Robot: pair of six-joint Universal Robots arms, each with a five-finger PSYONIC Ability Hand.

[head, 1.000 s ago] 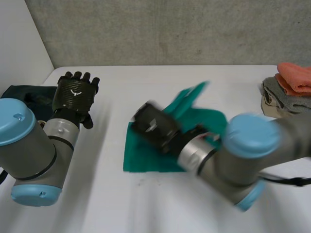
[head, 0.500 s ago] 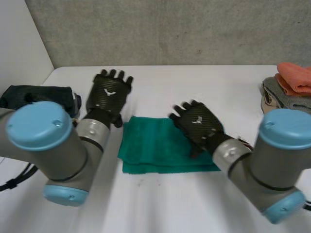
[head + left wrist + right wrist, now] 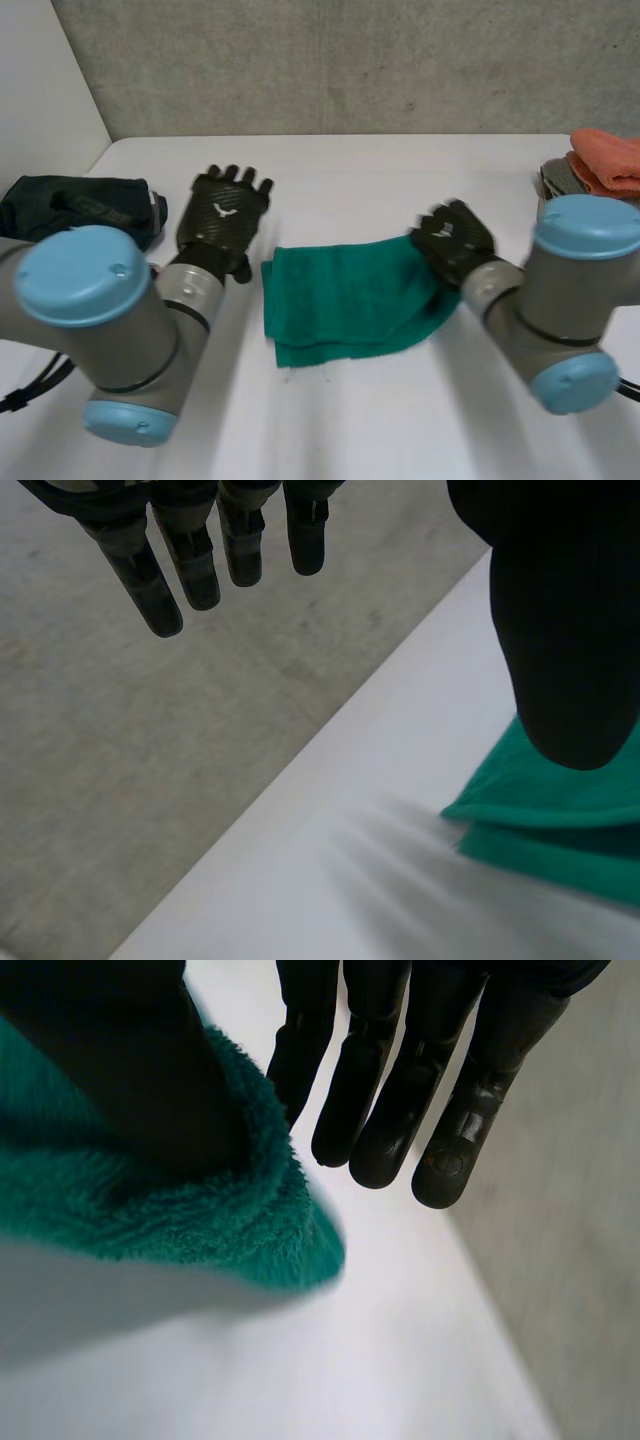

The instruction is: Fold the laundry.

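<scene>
A green towel (image 3: 345,295) lies folded on the white table (image 3: 340,180), its right edge lifted. My right hand (image 3: 452,238) is at that right edge. In the right wrist view the thumb (image 3: 110,1060) presses into the raised fold of the towel (image 3: 200,1220), with the fingers (image 3: 400,1110) clear of the towel, not pinching it. My left hand (image 3: 222,210) hovers just left of the towel, fingers straight and holding nothing. In the left wrist view its fingers (image 3: 200,560) are spread against the grey beyond the table's edge, and a corner of the towel (image 3: 560,830) lies below the thumb (image 3: 565,630).
A dark bundled cloth (image 3: 80,205) lies at the table's left edge. At the far right, an orange cloth (image 3: 605,160) lies on top of a grey cloth (image 3: 562,183). A grey wall (image 3: 340,60) runs behind the table.
My right hand went from the towel's middle to its right edge. The towel shifted right and turned a little. The left arm swung in beside the towel.
</scene>
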